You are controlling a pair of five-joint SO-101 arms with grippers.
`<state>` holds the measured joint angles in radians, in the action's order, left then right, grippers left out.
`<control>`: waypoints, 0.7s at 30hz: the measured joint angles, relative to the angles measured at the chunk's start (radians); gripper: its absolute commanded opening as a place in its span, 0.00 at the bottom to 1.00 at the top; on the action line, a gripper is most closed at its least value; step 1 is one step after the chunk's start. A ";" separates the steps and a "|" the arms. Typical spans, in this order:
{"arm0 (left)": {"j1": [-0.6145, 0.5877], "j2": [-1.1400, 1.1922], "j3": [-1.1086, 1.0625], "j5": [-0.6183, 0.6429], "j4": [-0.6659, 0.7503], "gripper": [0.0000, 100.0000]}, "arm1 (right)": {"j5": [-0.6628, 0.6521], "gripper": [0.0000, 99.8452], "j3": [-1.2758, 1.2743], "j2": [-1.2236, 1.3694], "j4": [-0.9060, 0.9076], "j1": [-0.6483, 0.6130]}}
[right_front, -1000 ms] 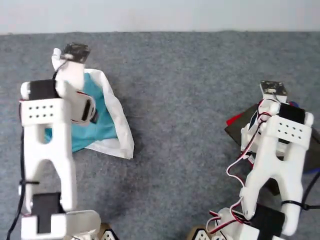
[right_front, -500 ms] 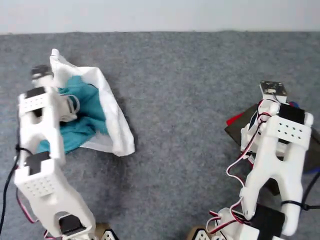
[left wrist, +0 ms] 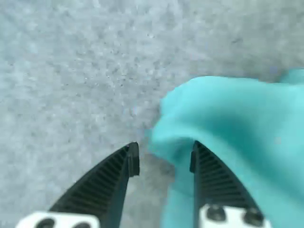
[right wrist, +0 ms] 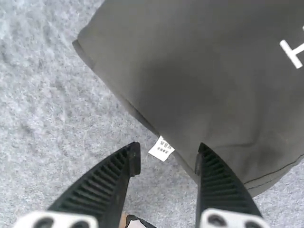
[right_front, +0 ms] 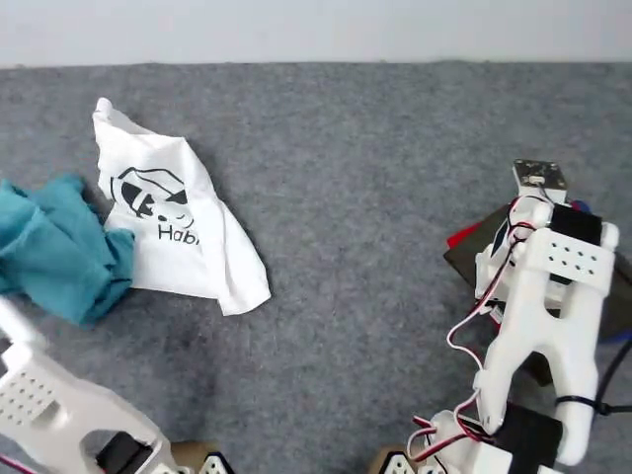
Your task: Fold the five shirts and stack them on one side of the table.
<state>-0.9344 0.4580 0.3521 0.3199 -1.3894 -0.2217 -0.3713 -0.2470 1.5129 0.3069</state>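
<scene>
Your left arm (right_front: 49,415) is drawn low and back, its white links lying nearer to you than the white shirt (right_front: 173,227) and off to that shirt's teal side. In its wrist view the left gripper (left wrist: 164,153) points down at the grey surface (left wrist: 85,71) with the fingers (left wrist: 127,164) partly open. A fold of the teal shirt (left wrist: 237,123) pushes into the gap and lies against one finger, but nothing is pinched between the two. From above, the teal shirt (right_front: 54,247) is a crumpled bunch touching the white shirt's edge. The white shirt lies loosely folded and rumpled, print side up, and you can see a black round graphic with a short line of black lettering beneath it. Your right arm (right_front: 548,326) stands well apart from the white shirt, across a wide stretch of surface (right_front: 375,178), bent forward over a dark shirt (right_front: 474,252). A red corner (right_front: 462,237) peeks out beside that dark shirt on the side facing the white shirt. The right gripper (right wrist: 167,153) hangs just above the dark shirt (right wrist: 199,71) at its folded edge, with the fingers (right wrist: 118,175) spread apart and holding nothing. A small white tag (right wrist: 161,148) sticks out from that edge in the gap between them; it carries tiny print too small for you to read. Part of a white letter (right wrist: 292,52) shows on the dark cloth, cut off at the picture's edge.
</scene>
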 measured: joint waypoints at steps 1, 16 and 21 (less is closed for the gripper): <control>0.017 -0.029 0.043 -0.005 -0.061 0.18 | 0.000 0.19 0.000 0.000 0.000 0.000; 0.761 -0.273 -0.126 -0.034 -0.259 0.24 | 0.000 0.19 0.000 0.000 0.000 0.000; 0.810 -0.118 -0.163 -0.035 -0.218 0.24 | 0.000 0.19 0.000 0.000 0.000 0.000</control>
<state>-0.1243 0.3399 0.1895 0.2846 -1.6072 -0.2217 -0.3713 -0.2470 1.5129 0.3069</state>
